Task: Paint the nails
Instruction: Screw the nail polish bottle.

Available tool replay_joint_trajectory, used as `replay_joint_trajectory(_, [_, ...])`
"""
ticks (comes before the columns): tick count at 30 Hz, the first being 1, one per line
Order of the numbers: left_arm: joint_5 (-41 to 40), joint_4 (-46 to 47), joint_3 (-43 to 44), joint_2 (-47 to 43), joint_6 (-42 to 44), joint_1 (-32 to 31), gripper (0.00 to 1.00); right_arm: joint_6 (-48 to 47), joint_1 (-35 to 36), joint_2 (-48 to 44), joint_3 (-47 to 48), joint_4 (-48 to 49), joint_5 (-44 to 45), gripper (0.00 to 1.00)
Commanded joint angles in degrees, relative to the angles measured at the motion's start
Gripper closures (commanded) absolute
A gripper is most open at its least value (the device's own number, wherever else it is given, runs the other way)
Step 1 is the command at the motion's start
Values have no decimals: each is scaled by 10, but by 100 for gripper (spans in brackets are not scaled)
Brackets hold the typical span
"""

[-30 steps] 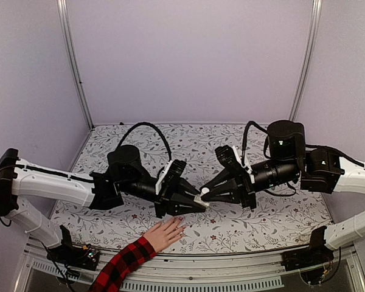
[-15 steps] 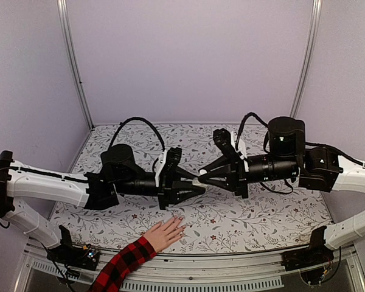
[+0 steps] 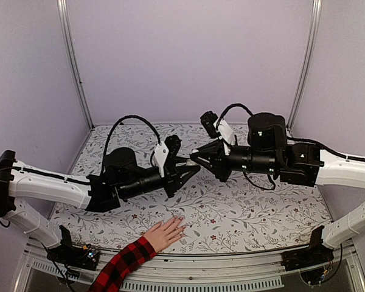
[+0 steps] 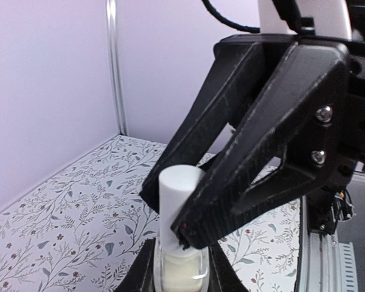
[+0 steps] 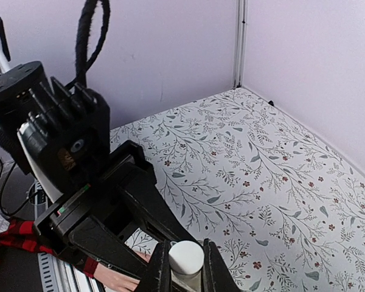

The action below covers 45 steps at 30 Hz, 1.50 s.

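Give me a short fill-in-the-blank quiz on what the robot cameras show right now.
The left gripper clamps the bottle's glass; the right gripper pinches its ____ cap. The bottle hangs ____ the table, not on it. The human hand on the table wears a plaid sleeve, red and ____. Missing: white; above; black.

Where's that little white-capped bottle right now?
In the top view the bottle hangs in mid-air over the middle of the table, pinched between the left gripper and right gripper, beyond the person's hand.
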Motion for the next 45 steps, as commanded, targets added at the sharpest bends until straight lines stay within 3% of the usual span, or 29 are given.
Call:
replay_joint_trajectory(1, [-136, 74, 21, 28, -15, -7, 100, 35, 11, 39, 6, -21, 37, 100])
replay_joint_trajectory(6, [-166, 71, 44, 61, -11, -13, 100, 57, 11, 60, 17, -20, 74, 100])
replay_joint_trajectory(14, [-143, 66, 23, 40, -15, -8, 100, 52, 10, 28, 1, -15, 86, 100])
replay_joint_trajectory(17, [-111, 66, 5, 22, -14, -4, 100, 32, 7, -8, -24, 4, 59, 81])
replay_joint_trajectory(19, [-88, 63, -3, 12, -13, -2, 100, 16, 6, -33, -42, 16, 31, 58])
replay_joint_trajectory(21, [-65, 57, -8, 4, -12, 0, 100, -3, 4, -68, -61, 28, 5, 43])
replay_joint_trajectory(26, [23, 53, -10, -2, -12, 4, 100, -58, 0, -118, -87, 24, -64, 26])
replay_joint_trajectory(38, [281, 51, 14, 8, 4, 3, 100, -123, -3, -148, -84, -10, -184, 27])
replay_joint_trajectory(45, [340, 44, 38, 32, -6, 0, 100, -125, -2, -119, -71, -6, -253, 35])
